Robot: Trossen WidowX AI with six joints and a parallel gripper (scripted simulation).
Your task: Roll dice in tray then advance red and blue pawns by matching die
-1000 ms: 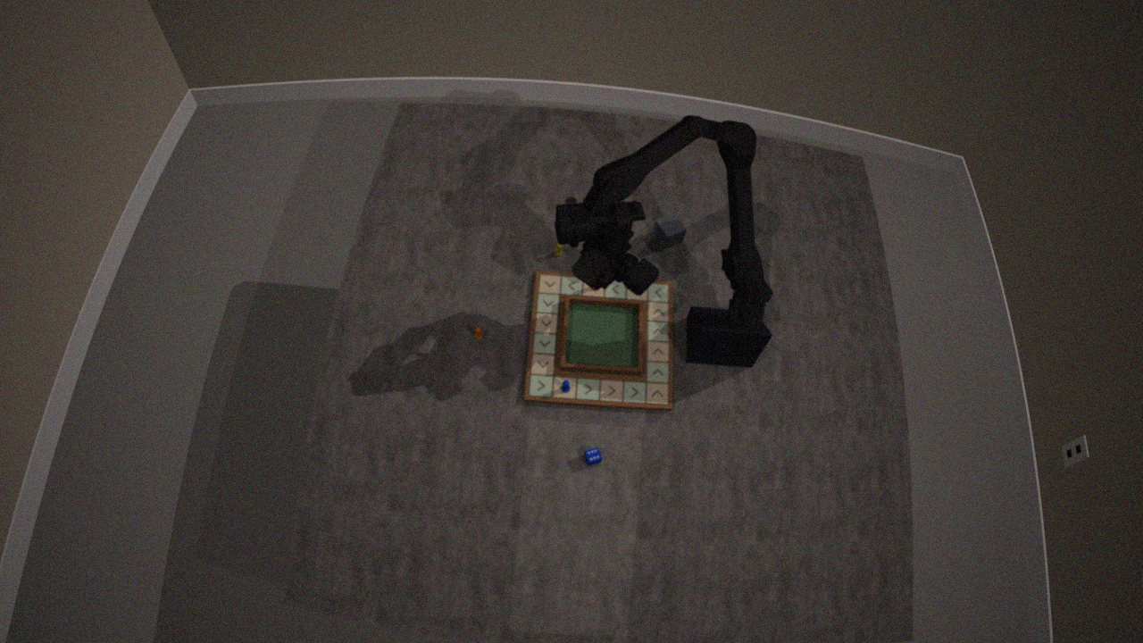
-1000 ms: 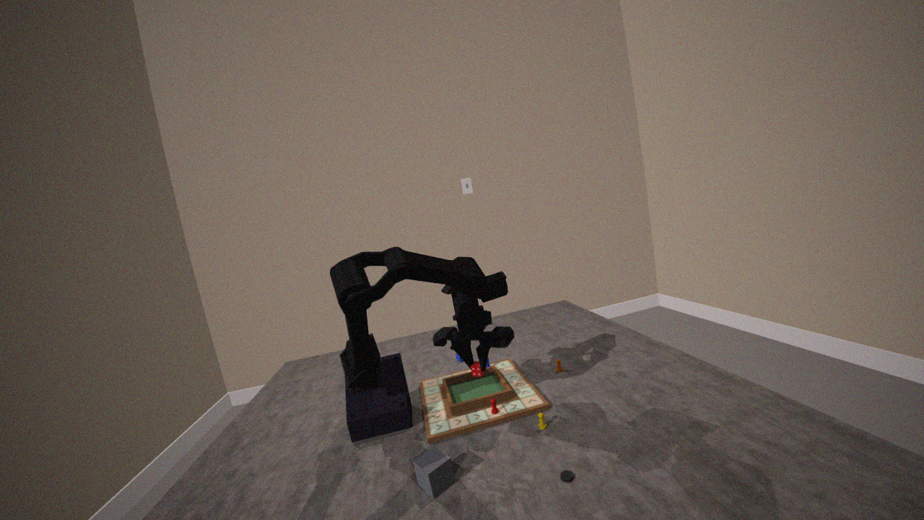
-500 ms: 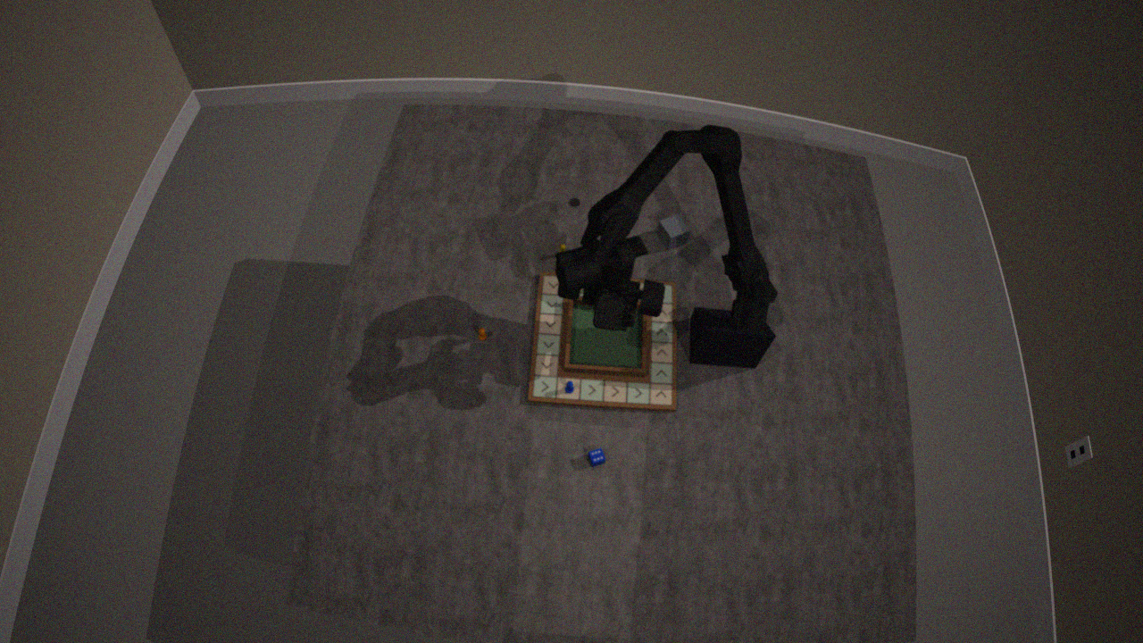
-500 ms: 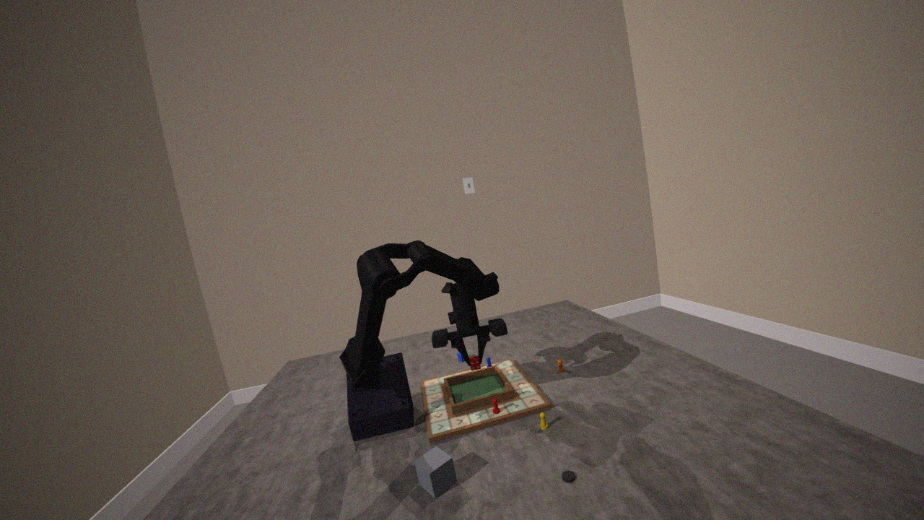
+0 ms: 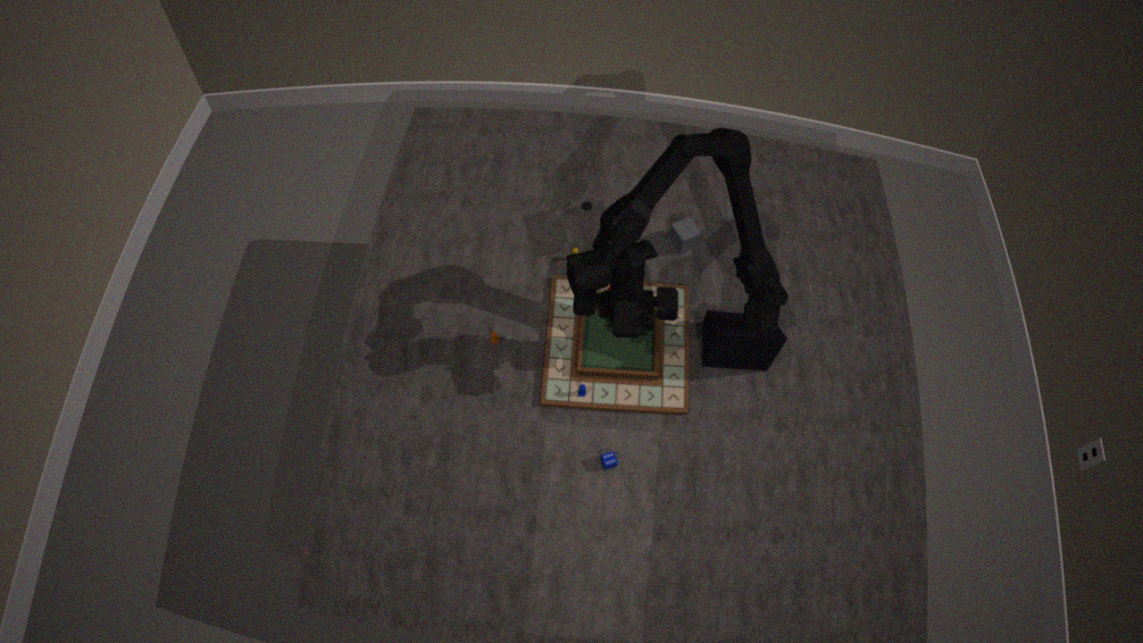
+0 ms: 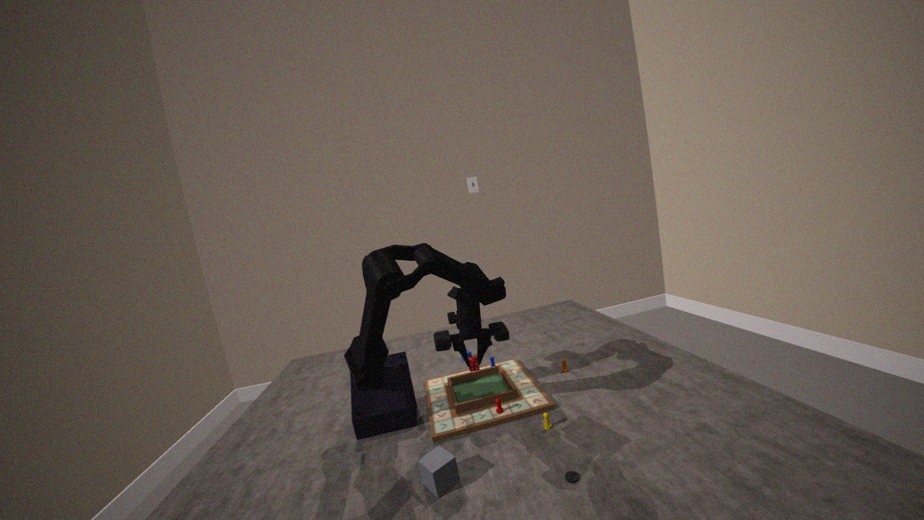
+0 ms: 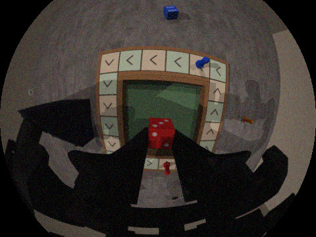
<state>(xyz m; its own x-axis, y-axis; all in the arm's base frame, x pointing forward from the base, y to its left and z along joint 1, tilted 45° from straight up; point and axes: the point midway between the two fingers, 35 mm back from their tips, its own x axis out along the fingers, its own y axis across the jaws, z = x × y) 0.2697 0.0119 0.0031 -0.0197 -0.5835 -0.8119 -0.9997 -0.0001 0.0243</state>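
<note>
My gripper (image 6: 473, 359) (image 7: 159, 131) is shut on the red die (image 6: 473, 364) (image 7: 160, 133) and holds it a little above one edge of the green tray (image 5: 617, 355) (image 6: 481, 388) (image 7: 162, 97). The tray sits in the middle of the square board (image 5: 627, 394) (image 6: 452, 423) (image 7: 131, 60) of arrow tiles. The red pawn (image 6: 499, 405) (image 7: 167, 167) stands on the board's side below the gripper. The blue pawn (image 5: 581, 390) (image 6: 492, 361) (image 7: 202, 63) stands on the opposite side near a corner. The blue die (image 5: 609, 459) (image 7: 170, 12) lies on the carpet beyond that side.
A yellow pawn (image 5: 573, 251) (image 6: 546, 420) and an orange pawn (image 5: 494, 337) (image 6: 564, 365) (image 7: 247, 120) stand on the carpet off the board. A grey cube (image 5: 686, 229) (image 6: 439, 470) and a black disc (image 5: 587, 205) (image 6: 572, 477) lie nearby. The arm's base (image 5: 741, 339) (image 6: 382, 397) stands beside the board.
</note>
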